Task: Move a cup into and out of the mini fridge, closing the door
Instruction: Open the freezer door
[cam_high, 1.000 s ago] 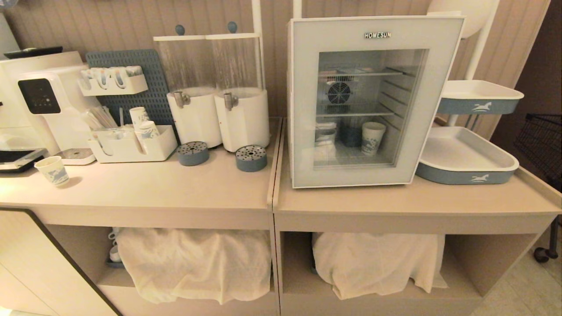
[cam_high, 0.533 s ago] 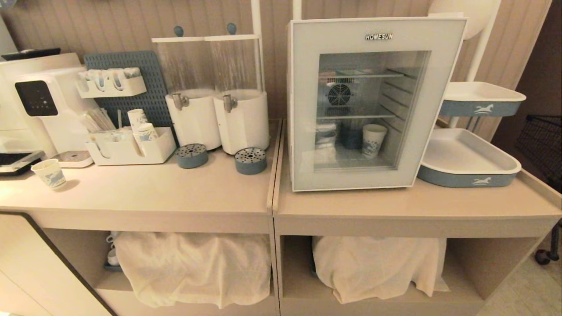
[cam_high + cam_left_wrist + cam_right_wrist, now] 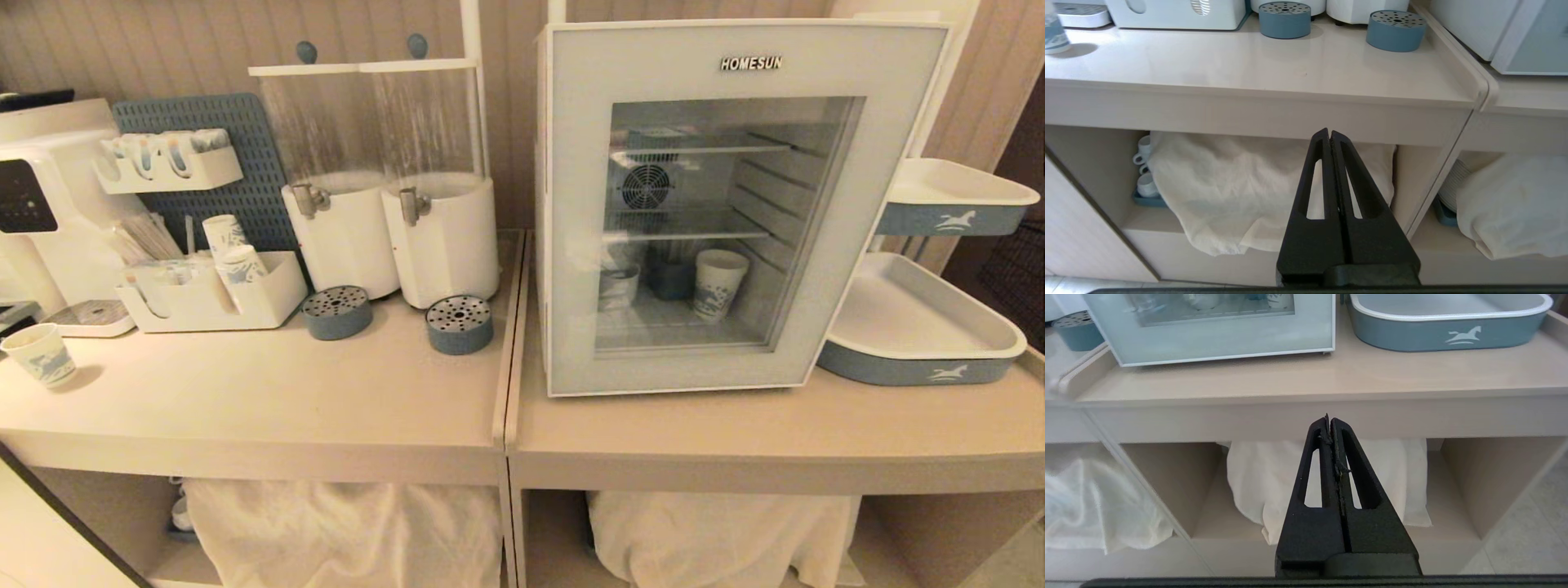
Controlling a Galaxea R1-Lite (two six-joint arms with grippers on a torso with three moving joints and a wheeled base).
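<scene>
Head view, far left edge: a blue-printed paper cup (image 3: pixel 37 354) stands alone on the counter (image 3: pixel 269 392), in front of a white machine with a dark panel (image 3: pixel 33 204). To its right, a white organiser tray (image 3: pixel 245 306) holds two more printed cups and sticks, below a blue pegboard (image 3: pixel 237 192) with a small white rack. Left of centre stand two white drink dispensers (image 3: pixel 392 237) with clear upper tanks; a round blue perforated drip tray (image 3: pixel 336 312) sits before each.

Right of centre, the mini fridge (image 3: pixel 540 204) stands on the adjoining counter. The door (image 3: pixel 580 245), a pale frame around a glass window, lies flat against the body, closed. Through the glass, on the floor of the lowest compartment, the cup (image 3: pixel 618 286) sits at the left, small and white; a dark container is beside it in the middle and a taller printed paper cup (image 3: pixel 720 283) stands at the right. At the far right, two blue-and-white trays (image 3: pixel 914 369) bear a horse mark.

Below the counters, open shelves hold white cloths (image 3: pixel 343 531).

Neither arm appears in the head view. In the left wrist view, the left gripper (image 3: pixel 1329 132) has its fingers pressed together, holding nothing, in front of the left shelf opening. In the right wrist view, the right gripper (image 3: pixel 1329 418) is likewise closed and empty, below the counter edge under the fridge.
</scene>
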